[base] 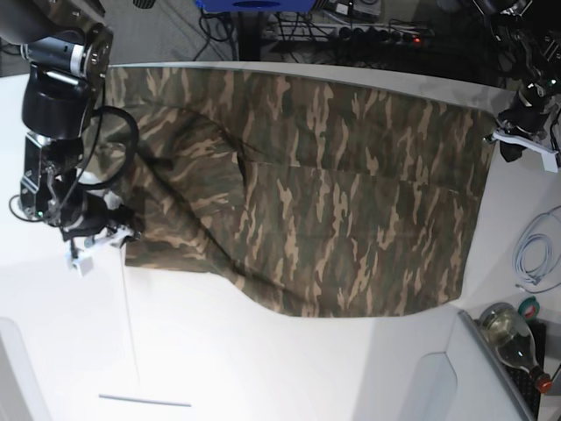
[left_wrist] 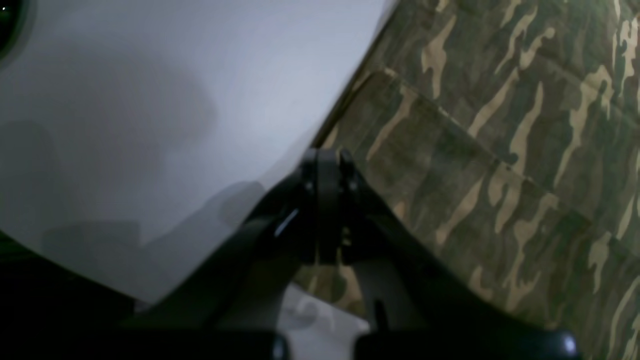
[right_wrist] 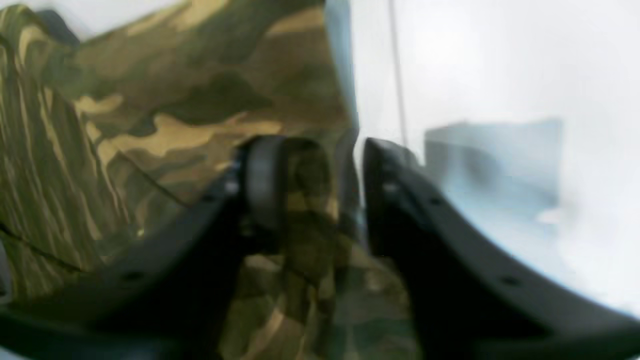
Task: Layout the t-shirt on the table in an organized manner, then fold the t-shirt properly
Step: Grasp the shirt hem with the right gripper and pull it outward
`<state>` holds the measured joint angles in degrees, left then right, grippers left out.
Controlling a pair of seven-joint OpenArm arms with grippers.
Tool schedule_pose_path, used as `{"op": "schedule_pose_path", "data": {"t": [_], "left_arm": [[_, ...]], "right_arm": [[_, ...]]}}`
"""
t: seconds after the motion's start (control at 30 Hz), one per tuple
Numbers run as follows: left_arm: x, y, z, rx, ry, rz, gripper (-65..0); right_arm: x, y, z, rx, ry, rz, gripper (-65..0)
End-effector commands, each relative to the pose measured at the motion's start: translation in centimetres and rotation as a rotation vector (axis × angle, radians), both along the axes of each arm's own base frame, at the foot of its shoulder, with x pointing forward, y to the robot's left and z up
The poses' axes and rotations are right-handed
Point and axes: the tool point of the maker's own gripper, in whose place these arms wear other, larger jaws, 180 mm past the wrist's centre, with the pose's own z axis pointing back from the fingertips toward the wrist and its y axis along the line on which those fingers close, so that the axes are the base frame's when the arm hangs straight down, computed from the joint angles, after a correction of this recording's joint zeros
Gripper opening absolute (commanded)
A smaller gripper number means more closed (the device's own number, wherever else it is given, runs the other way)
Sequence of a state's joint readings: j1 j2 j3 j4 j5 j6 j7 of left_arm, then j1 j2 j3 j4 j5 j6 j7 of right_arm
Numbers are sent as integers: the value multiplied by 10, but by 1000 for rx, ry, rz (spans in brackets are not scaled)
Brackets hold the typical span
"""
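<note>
I read no label on the t-shirt [base: 333, 202], spread on the bench [base: 263, 368]. My left fingers [left_wrist: 327, 165] are pressed together at its edge, holding nothing I can make out; my right fingers [right_wrist: 320, 165] stand parted around its edge.

Dark floor behind holds tangled cables [base: 346, 26]; a bottle [base: 513, 338] lies bottom-right.

Both wrist views are soft with blur. In the right wrist view the t-shirt [right_wrist: 165, 115] runs off the left and lower edges, and the right gripper [right_wrist: 312, 185] has its jaws apart with a fold of cloth between them; whether that fold is pinched or only lies there cannot be told. In the left wrist view the left gripper [left_wrist: 327, 200] covers the shirt's edge, so any cloth between its closed jaws is hidden. In the base view the right arm [base: 57, 114] hides the shirt's corner, and the bottle [base: 513, 338] is wholly in view near the lower right edge.
</note>
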<state>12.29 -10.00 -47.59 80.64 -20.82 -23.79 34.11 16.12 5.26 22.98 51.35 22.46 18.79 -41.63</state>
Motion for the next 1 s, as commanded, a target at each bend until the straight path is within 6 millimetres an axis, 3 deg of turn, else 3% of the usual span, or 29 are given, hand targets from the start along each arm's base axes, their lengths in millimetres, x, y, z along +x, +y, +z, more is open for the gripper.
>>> {"op": "schedule_pose_path", "data": {"t": [0.0,0.1,0.2,0.6,0.83,0.97], "left_arm": [[7,9,15,32,-40,-1,-650],[8,9,15,32,-42,-1,-650],[8,9,15,32,-42,0,-650],[10,16,21,56,-38,-14,-650],[12,23,23,105,-9,-26,-650],[14,24,17,159,45,-36,-650]], "right_arm": [[18,-4,16,-3,-58,-10,-479],[18,1,15,6,-56,-6,-540],[17,2,15,7,-45,1,-650],[22,1,24,3,-10,36,-648],[31,-8,56,-59,-108,45,-648],[27,-6,58,-60,-81,65,-648]]}}
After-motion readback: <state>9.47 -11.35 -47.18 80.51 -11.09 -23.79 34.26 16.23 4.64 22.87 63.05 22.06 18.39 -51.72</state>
